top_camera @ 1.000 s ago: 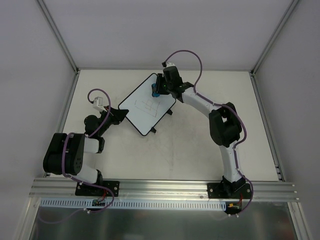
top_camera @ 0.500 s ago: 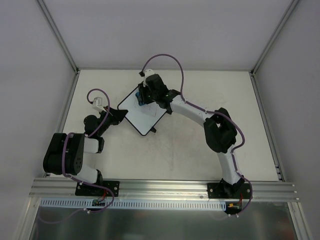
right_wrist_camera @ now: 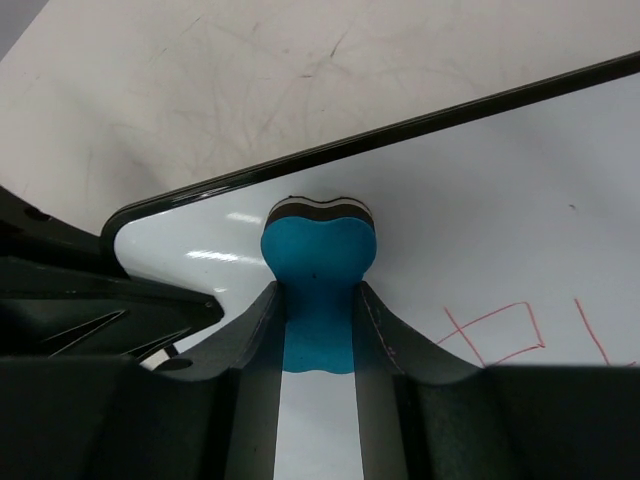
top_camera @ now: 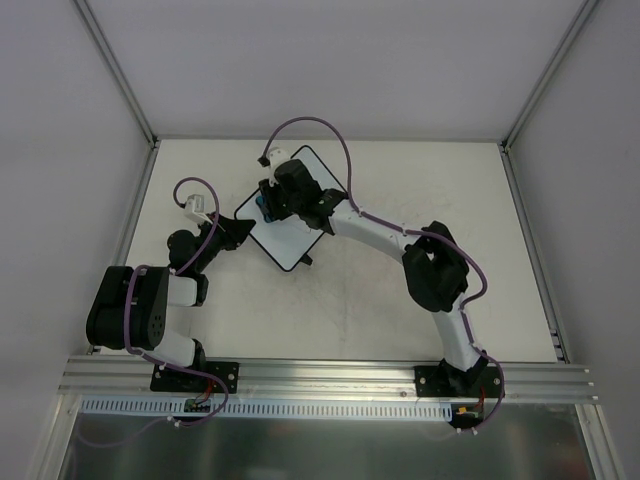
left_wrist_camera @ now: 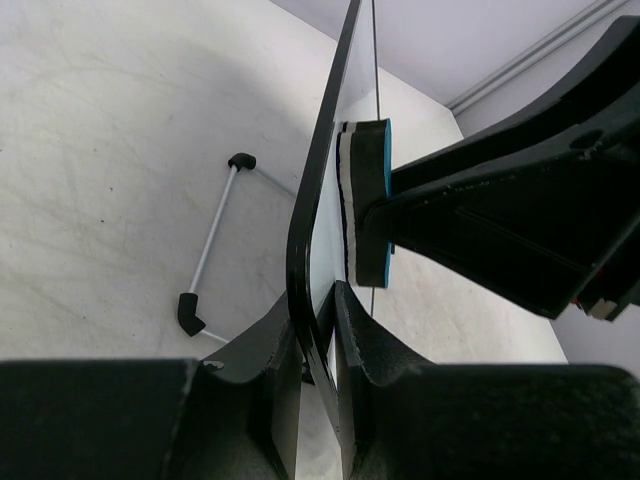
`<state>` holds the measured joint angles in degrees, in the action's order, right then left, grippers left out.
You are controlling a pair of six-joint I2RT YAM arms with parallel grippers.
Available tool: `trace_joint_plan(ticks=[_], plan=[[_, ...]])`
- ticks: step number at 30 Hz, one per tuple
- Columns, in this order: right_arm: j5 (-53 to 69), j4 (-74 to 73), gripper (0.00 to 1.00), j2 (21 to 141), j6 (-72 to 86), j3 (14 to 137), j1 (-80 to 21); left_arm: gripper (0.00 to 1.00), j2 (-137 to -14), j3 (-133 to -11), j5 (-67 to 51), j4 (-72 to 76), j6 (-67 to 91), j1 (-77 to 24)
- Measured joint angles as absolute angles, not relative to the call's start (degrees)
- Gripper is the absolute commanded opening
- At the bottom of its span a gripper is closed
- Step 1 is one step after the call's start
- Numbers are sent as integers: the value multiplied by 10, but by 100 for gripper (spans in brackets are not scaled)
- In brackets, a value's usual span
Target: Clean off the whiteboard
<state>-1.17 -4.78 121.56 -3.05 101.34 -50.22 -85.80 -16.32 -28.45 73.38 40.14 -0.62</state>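
Whiteboard (top_camera: 283, 243) on counter (top_camera: 350, 300), left of centre, set diagonal. L pincer (left_wrist_camera: 318, 322) clamped on its rim. R pincer (right_wrist_camera: 318, 296) squeezing blue eraser (right_wrist_camera: 318, 250), pressed on board nr corner; red marks (right_wrist_camera: 500, 330) beside.

The whiteboard (top_camera: 286, 244) is a flat white rectangular panel with rounded corners and a thin black rim (right_wrist_camera: 400, 140). It sits diagonal to the table (top_camera: 400, 300) edges, left of centre. Red line markings (right_wrist_camera: 490, 330) are present on its surface.
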Motion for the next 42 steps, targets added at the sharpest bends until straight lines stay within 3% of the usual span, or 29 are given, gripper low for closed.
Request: trace_joint_plan(ticks=[18,42], plan=[[-1,-20,0,1200,21,980,-510,0,-858,-163,-285,734,401,-6],[53,32,0,1178,195,869,-357,0,-856,-163,-285,737,401,-6]])
